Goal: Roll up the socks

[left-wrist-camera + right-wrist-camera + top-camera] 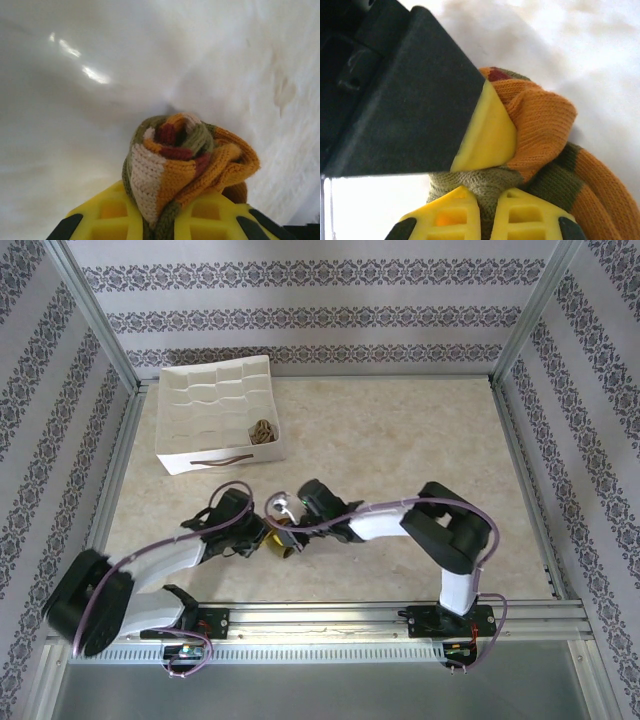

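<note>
Top external view: both arms are reaching toward the lower centre of the frame, where the left gripper (258,536) and the right gripper (290,526) are meeting at the green sock (276,542) over the worktop (400,440). Whether the sock is touching the worktop cannot be told. The white tray (200,390) is standing in the upper left of the frame, well apart from the grippers. The argyle sock (262,430) is lying rolled in the tray's lower right compartment.

Left wrist view: the left gripper (167,222) is pinching the green sock (185,155) at the bottom centre of the frame. Its yellow jaws are sitting close together, with the fabric passing between them. The sock is bunching into a tight roll of orange, olive, cream and maroon just above the jaws.

Right wrist view: the right gripper (490,220) is pinching the olive part of the green sock (540,120) at the bottom centre of the frame, with its jaws pressed against the fabric. A black finger of the left gripper is entering from the upper left, and its yellow pad (487,130) is pressing into the orange part of the sock at mid-frame.
</note>
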### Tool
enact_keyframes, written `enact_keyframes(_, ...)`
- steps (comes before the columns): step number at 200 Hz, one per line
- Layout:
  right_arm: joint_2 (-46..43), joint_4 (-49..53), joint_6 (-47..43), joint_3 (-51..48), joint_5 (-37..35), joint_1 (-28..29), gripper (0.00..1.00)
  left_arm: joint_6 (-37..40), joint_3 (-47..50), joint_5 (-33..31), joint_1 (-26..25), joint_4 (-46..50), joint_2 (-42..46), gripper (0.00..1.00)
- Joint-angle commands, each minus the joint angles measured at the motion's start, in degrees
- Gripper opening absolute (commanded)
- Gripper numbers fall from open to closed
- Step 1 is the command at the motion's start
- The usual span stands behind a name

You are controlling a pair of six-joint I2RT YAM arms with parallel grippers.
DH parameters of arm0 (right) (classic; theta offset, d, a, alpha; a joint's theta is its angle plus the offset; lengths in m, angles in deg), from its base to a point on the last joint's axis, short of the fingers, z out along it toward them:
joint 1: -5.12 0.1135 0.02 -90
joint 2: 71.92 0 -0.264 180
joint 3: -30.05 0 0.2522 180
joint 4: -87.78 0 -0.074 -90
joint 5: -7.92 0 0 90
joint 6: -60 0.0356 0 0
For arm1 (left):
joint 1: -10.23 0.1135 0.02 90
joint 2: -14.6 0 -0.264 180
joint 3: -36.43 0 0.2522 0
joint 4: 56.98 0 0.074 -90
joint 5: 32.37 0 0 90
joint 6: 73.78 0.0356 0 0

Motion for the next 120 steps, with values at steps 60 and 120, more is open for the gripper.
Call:
enact_keyframes(60, -11.08, 3.71, -19.97, -3.04, -12.03, 2.31, 0.45, -9.61, 3.04, 2.96, -1.49, 17.8, 10.88, 0.0)
enact_keyframes(120, -19.32, -2.65, -15.34, -14.05, -36.7, 18.09, 0.57, -5.85, -7.2, 3.2, -1.75, 28.94, -1.38, 0.0)
